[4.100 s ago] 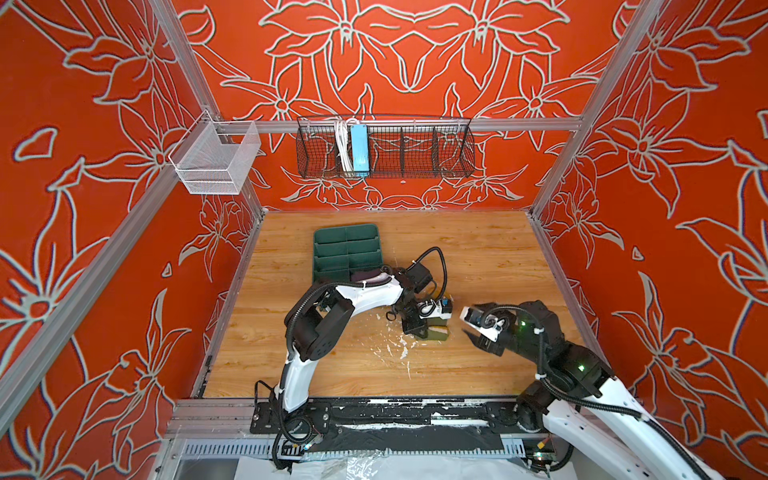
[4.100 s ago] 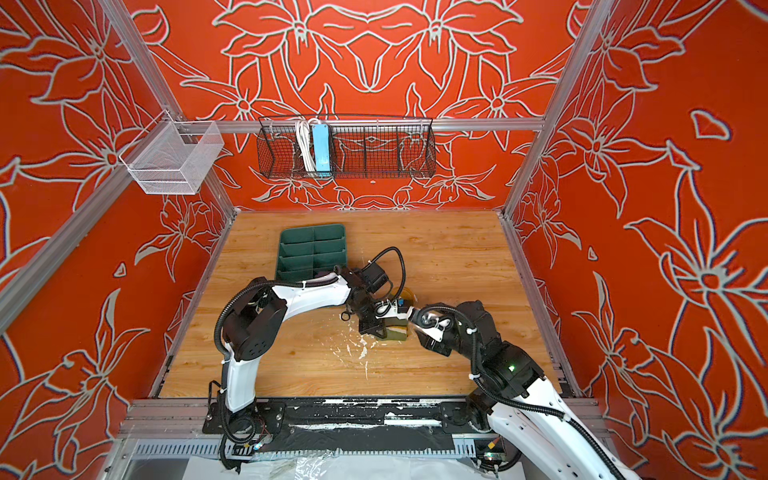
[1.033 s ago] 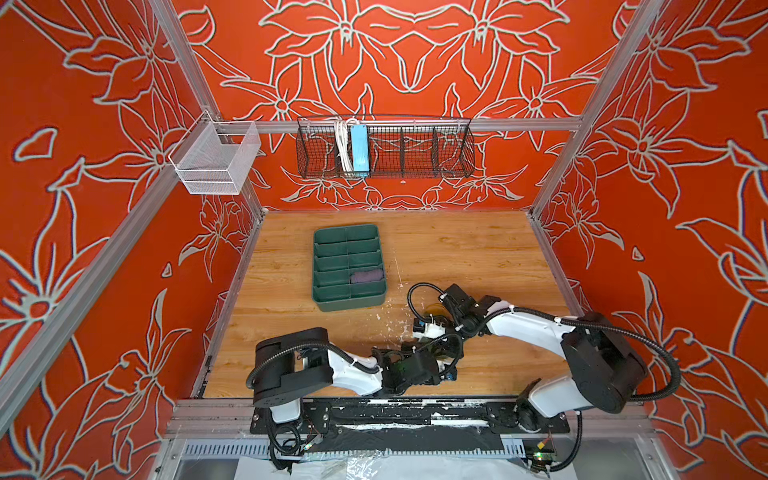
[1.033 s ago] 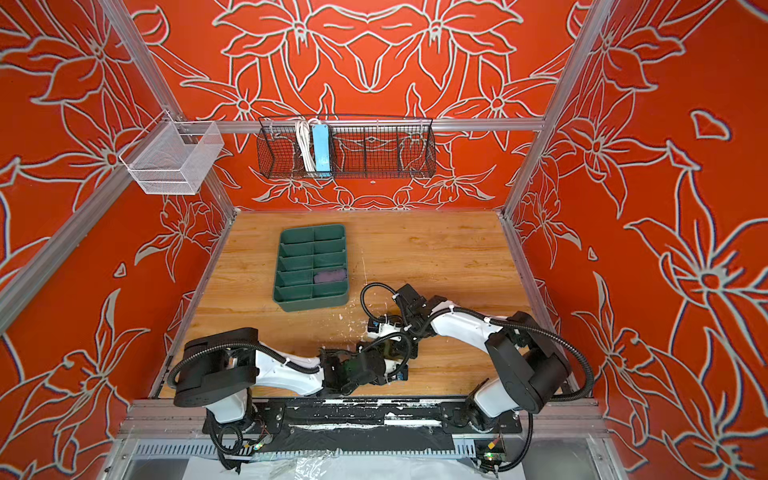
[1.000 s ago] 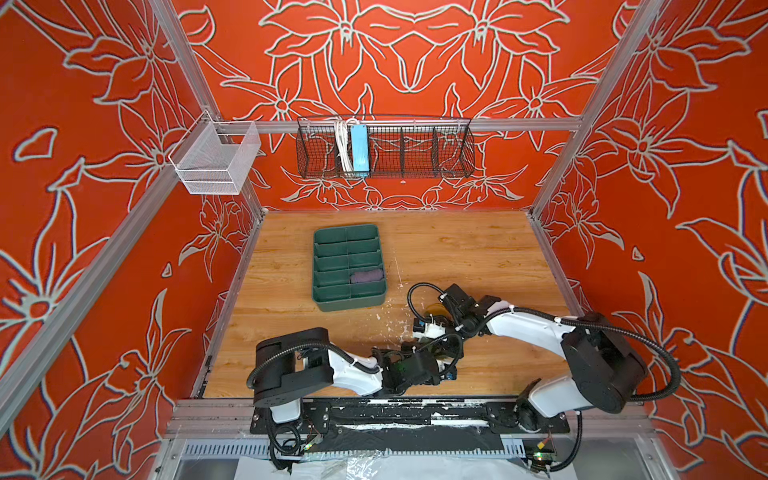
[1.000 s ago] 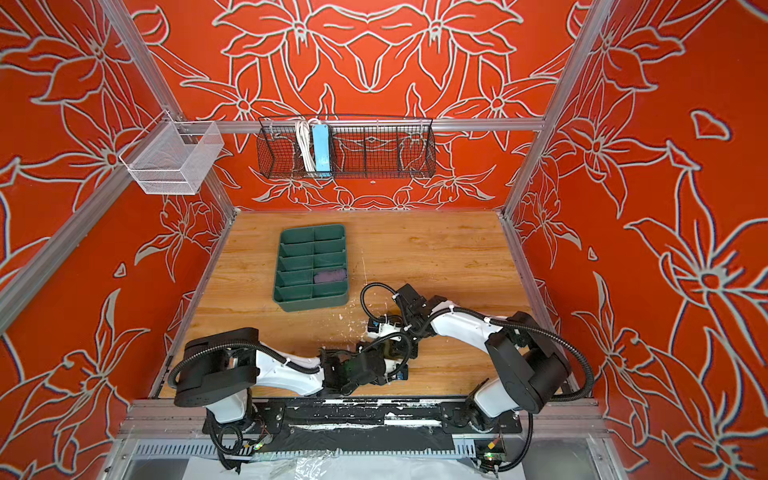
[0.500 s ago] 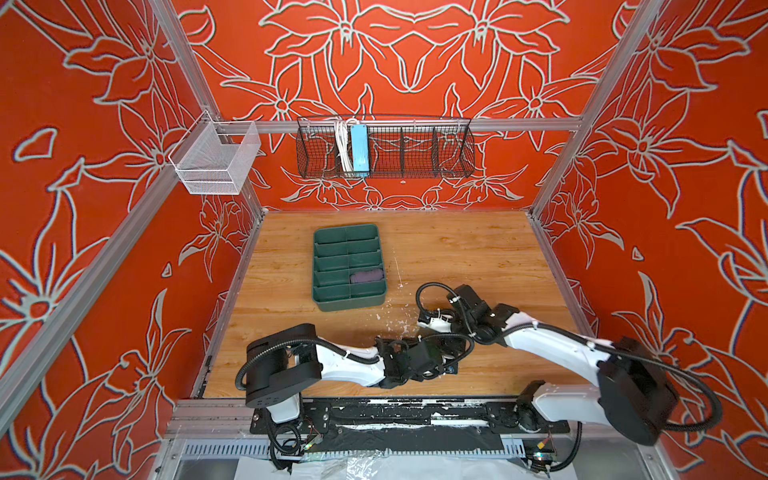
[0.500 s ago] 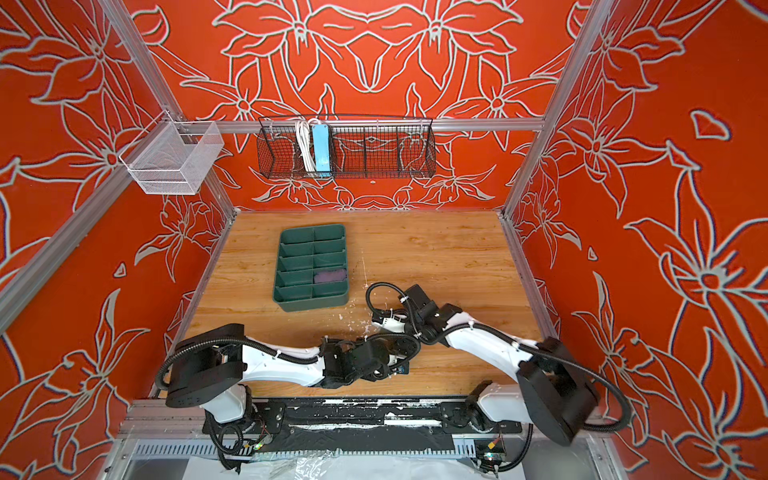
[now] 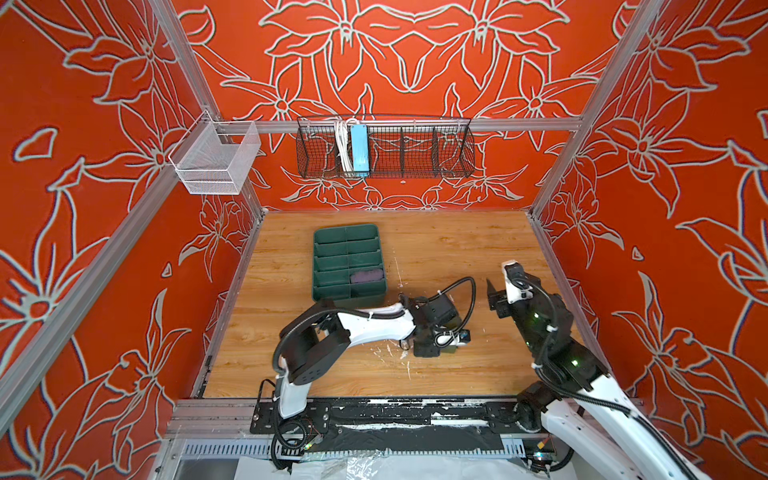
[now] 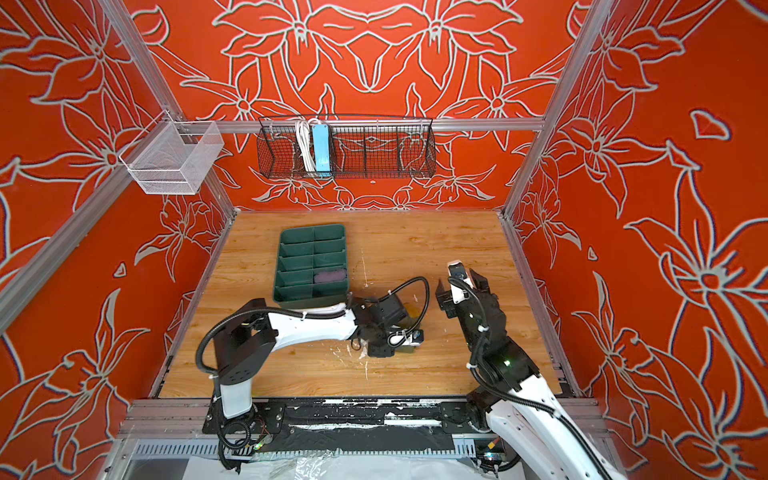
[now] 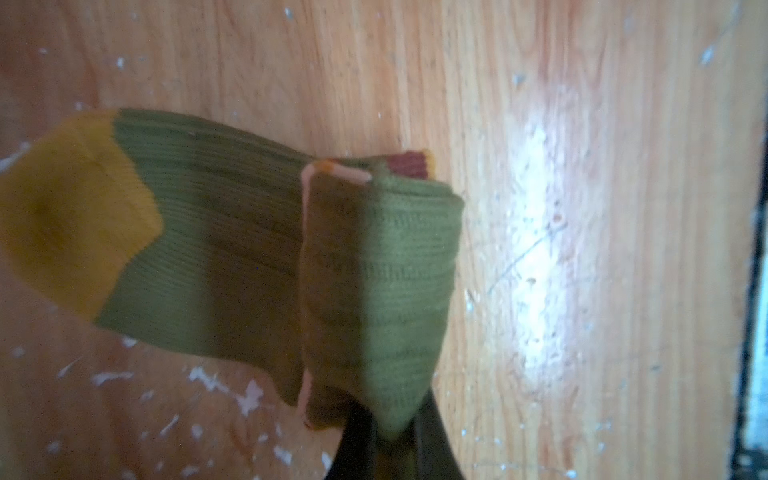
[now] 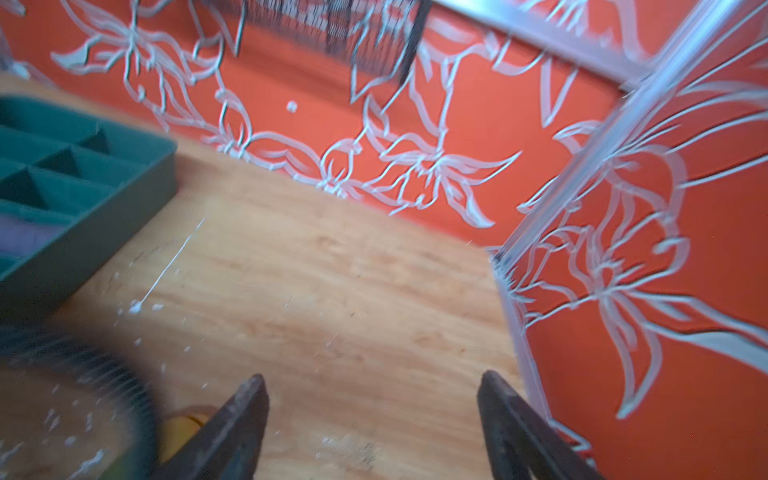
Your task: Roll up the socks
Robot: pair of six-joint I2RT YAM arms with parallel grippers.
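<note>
**Olive sock pinched, purple one in tray**

Left gripper [image 11: 395, 436] is clamped tight on the folded end of the olive sock [image 11: 232, 249], low at the wooden table [image 9: 436, 249] (can't tell if it's lifted clear). Mustard toe trails out. Right gripper [image 12: 370, 415] is spread wide with nothing between its fingers, off to the right. Purple sock [image 9: 365, 275] sits bunched in a right-hand compartment of the green tray [image 9: 345, 227], second from the near end.

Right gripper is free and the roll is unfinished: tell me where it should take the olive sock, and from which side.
Take the mustard toe, probably from above on the right arm's side. There the olive sock trails out as a loose, flat end, clear of the folded end that the left gripper pinches. The right gripper is open.
</note>
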